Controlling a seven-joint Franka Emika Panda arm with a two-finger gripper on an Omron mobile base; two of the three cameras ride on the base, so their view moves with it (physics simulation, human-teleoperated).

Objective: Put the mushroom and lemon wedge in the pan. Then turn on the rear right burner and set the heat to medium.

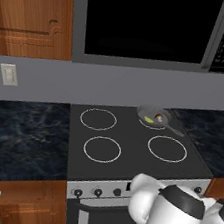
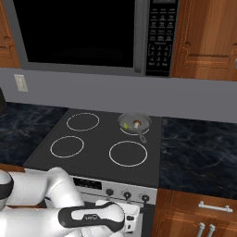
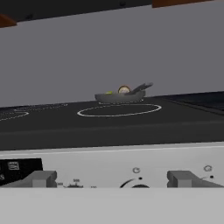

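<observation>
The pan sits on the rear right burner of the black glass stove, far ahead of and above the end effector, with its thin dark handle trailing toward the robot. Inside it lie the mushroom and the lemon wedge, a little apart; in the hand view the mushroom's tan top peeps over the pan rim. With both pieces in the pan, the loading part of the task appears done, which would explain why the arm is low at the stove front, not over the cooktop.

The end effector faces the white control panel just ahead of it, level with the row of knobs. Its two fingertips stand spread wide apart, holding nothing and touching nothing that can be made out. A dial mark lies between them, close in front, so the pose reads as lining up on a burner knob; whether this knob governs the rear right burner cannot be told.
</observation>
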